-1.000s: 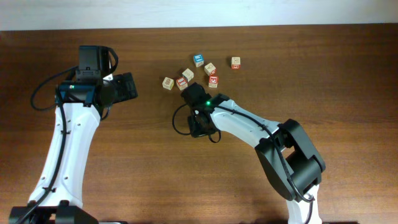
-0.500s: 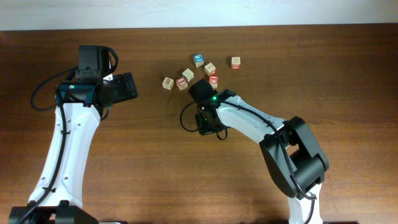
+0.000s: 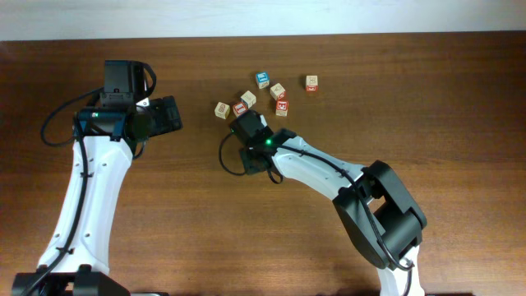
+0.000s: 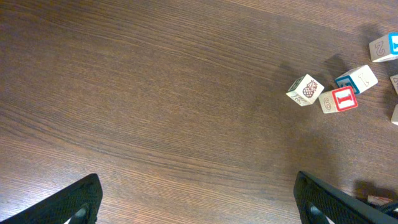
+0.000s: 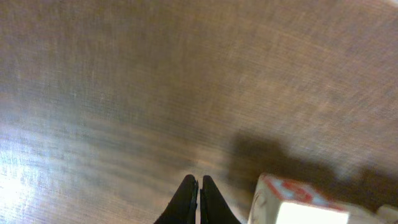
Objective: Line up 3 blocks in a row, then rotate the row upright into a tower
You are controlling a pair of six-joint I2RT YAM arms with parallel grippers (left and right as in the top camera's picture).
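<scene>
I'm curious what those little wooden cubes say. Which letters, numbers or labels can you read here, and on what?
"I": red-framed face of a wooden alphabet block, left wrist view.
Pale block beside it: a hatched drawing, no legible text.
Blue-sided block behind them: marks too small to read.
Right wrist view: red-topped block, blurred, unreadable.
Overhead view: every face too small to read.

Even light, soft shadows — right-wrist view blurred
</scene>
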